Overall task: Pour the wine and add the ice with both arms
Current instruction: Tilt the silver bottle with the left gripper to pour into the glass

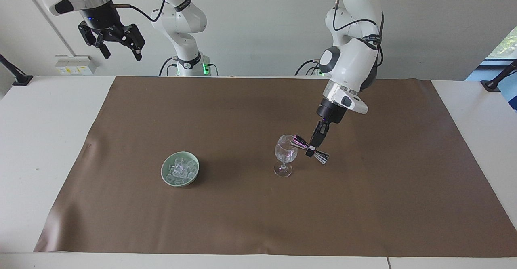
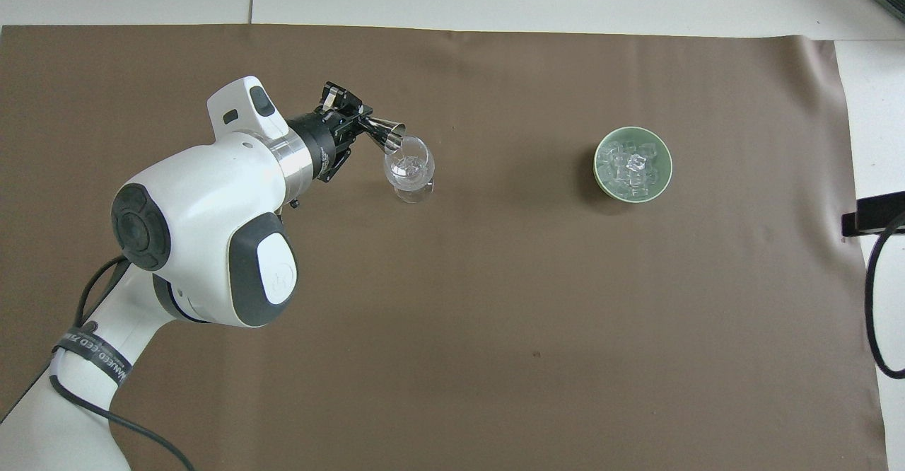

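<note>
Brown paper sheet point(image 1: 250, 204) covers the middle of your white table point(image 1: 36, 139), with a pale wall at the robots' end.

You have the left gripper point(image 1: 311, 151) pinched shut on the waist of a shiny metal double-cone jigger point(image 1: 310, 149), tipped sideways. One cone mouth sits at the rim of the clear stemmed wine glass point(image 1: 284, 156), which stands upright on the paper. Something clear and glittering shows in its bowl; you cannot tell from either view what it is.

Your ice point(image 2: 631, 167), small clear cubes, lies heaped in the pale green round bowl point(image 2: 661, 174), well apart from the glass toward the right arm's end.

Your right gripper point(image 1: 117, 47) waits high over the table edge at that end, jaws spread wide, holding nothing.
</note>
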Motion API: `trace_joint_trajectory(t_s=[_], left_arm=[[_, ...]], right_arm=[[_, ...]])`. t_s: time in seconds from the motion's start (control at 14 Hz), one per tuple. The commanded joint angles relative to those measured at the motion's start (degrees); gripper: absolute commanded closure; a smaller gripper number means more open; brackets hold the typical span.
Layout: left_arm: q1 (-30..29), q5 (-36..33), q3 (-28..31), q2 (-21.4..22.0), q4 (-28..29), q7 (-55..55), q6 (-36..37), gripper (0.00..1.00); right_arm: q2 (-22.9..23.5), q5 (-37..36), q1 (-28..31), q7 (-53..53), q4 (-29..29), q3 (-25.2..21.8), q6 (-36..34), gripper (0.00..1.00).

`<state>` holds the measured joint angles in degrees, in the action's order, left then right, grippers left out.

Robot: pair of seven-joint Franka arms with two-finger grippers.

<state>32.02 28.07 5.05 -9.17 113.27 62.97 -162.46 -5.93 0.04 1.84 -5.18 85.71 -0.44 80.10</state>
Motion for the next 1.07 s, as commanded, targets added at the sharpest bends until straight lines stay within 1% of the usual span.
trace_joint_trajectory(t_s=[0.0, 0.29, 0.43, 1.0], left_arm=[[0.9, -1.6, 0.8, 0.6, 1.1, -0.2, -1.3, 1.00], [1.0, -1.8, 0.8, 0.6, 1.1, -0.3, -1.4, 1.00], [1.0, -3.3, 0.8, 0.6, 1.1, -0.2, -1.5, 1.00], [1.0, -5.0, 0.8, 0.6, 1.1, -0.5, -1.8, 1.00]], right_arm=[[-1.0, 1.2, 0.1, -0.3, 1.3, -0.3, 1.1, 0.00], [-1.0, 1.2, 0.1, -0.3, 1.3, -0.3, 1.2, 0.00], [-1.0, 1.2, 0.1, -0.3, 1.3, -0.3, 1.1, 0.00], [-1.0, 1.2, 0.1, -0.3, 1.3, -0.3, 1.1, 0.00]])
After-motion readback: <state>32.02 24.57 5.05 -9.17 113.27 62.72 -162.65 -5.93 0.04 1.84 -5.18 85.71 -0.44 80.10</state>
